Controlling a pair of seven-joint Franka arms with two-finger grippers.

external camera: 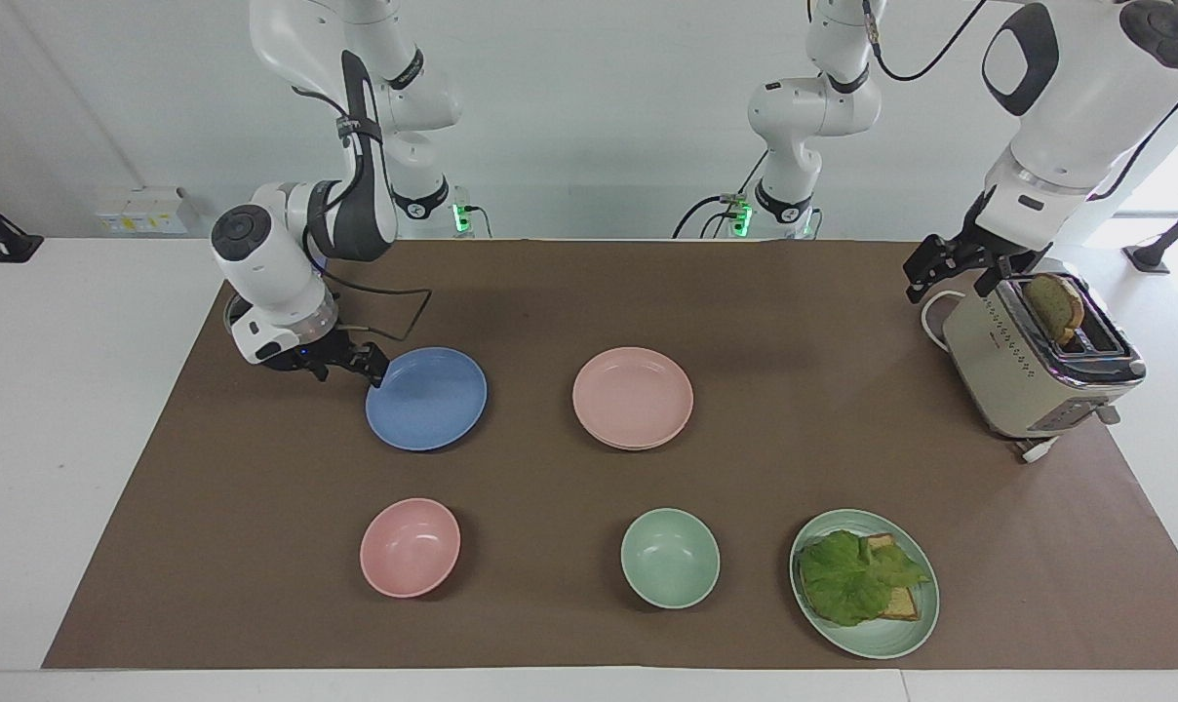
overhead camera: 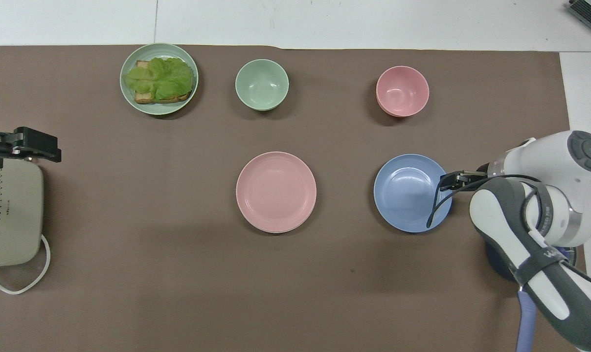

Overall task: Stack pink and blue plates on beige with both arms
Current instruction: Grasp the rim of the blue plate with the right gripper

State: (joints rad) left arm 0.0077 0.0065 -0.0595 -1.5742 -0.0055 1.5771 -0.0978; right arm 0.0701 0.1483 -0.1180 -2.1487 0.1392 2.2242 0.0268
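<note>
The pink plate (external camera: 633,397) lies flat near the middle of the brown mat (external camera: 569,292). Beside it, toward the right arm's end of the bench (external camera: 72,390), the blue plate (external camera: 426,398) lies flat too; being round, neither points any way. The right hand (external camera: 363,364) is low at the blue plate's rim on the side nearer that arm, fingers apart, though whether they touch the rim I cannot tell. The left hand (external camera: 950,265) hangs in the air over the toaster (external camera: 1033,356), well apart from the pink plate, its fingers also apart, holding nothing. Farther from the robots sit a pink bowl (external camera: 410,546), a green bowl (external camera: 670,558) and a green plate (external camera: 906,639) with lettuce (external camera: 852,575) on bread. A slice of toast (external camera: 1054,305) stands in the toaster's slot. I can read no writing from here.
</note>
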